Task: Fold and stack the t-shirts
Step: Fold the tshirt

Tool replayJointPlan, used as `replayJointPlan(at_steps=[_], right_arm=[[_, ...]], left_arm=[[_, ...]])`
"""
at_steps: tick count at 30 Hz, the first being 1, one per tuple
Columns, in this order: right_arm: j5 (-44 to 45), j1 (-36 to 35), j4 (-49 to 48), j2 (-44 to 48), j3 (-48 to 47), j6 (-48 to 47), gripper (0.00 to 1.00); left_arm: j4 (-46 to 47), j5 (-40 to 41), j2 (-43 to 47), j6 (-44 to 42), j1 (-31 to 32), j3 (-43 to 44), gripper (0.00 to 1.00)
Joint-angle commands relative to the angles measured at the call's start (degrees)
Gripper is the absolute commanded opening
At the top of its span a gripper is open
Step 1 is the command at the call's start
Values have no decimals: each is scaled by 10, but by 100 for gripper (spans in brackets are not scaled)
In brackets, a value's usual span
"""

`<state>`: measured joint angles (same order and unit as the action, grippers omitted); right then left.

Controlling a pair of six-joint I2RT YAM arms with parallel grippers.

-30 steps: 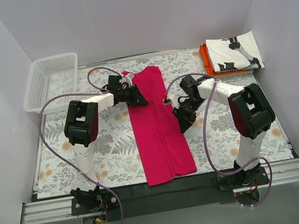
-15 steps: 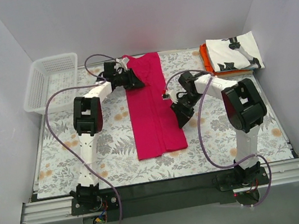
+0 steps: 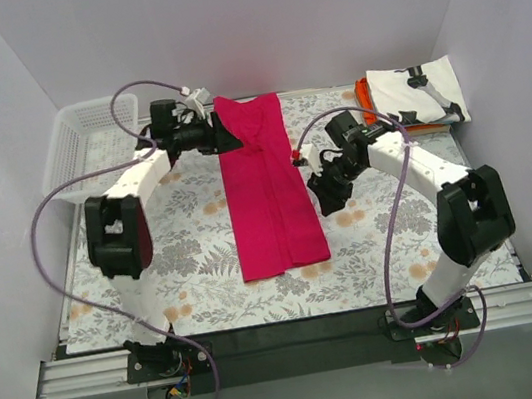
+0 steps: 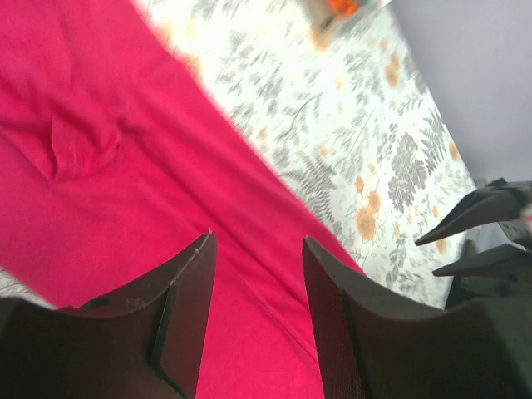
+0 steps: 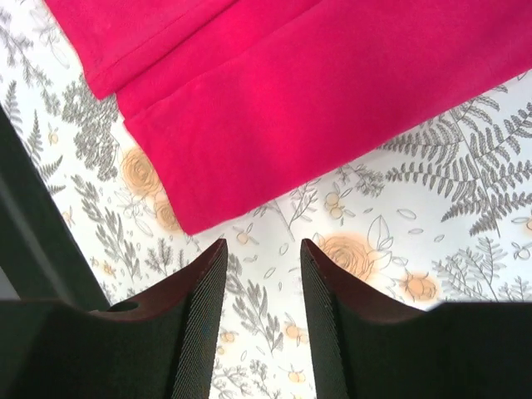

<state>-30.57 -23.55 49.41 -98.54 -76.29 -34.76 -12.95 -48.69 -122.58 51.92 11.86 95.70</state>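
Lifting both hands away from the crimson t-shirt (image 3: 266,184) on the counter (image 3: 195,261), now lying there as a long folded strip. Spreading the left fingers (image 4: 187,299) over its far end, pinching nothing. Hovering the right fingers (image 5: 199,316), likewise parted, just beside its right edge.

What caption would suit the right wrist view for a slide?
Open right fingers hover over the floral table cover, beside the folded crimson t-shirt.

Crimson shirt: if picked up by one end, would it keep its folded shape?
Probably not: the crimson shirt shows a soft pucker in the left wrist view, so likely floppy. Its folded layers lie loose, so they'd probably slide apart.
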Motion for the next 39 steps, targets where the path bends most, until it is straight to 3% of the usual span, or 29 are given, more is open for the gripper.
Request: replayJointPlan(at_steps=[1, 3, 4, 5, 11, 18, 23, 28, 36, 39], right_arm=[[54, -41, 0, 77, 46, -50, 39], [88, -70, -25, 109, 105, -73, 36], [116, -101, -56, 140, 131, -80, 36], [129, -118, -74, 157, 173, -87, 36], [174, -207, -180, 231, 276, -107, 37], [191, -246, -289, 247, 354, -109, 41], [198, -272, -339, 250, 394, -115, 38], [203, -279, -373, 226, 410, -125, 36], [198, -279, -387, 203, 432, -121, 21], [201, -279, -389, 195, 436, -118, 10]], left_arm=[[25, 1, 238, -110, 4, -138, 43], [21, 12, 314, -170, 11, -211, 41], [21, 15, 347, -188, 14, -289, 40], [4, 18, 410, -230, 18, -321, 40], [-52, 48, 597, -338, 74, -518, 39], [-42, 108, 707, -487, 136, -684, 39], [2, 128, 729, -517, 184, -721, 40], [48, 160, 685, -517, 232, -738, 40], [105, 180, 641, -550, 274, -759, 41], [120, 202, 622, -563, 301, -774, 42]])
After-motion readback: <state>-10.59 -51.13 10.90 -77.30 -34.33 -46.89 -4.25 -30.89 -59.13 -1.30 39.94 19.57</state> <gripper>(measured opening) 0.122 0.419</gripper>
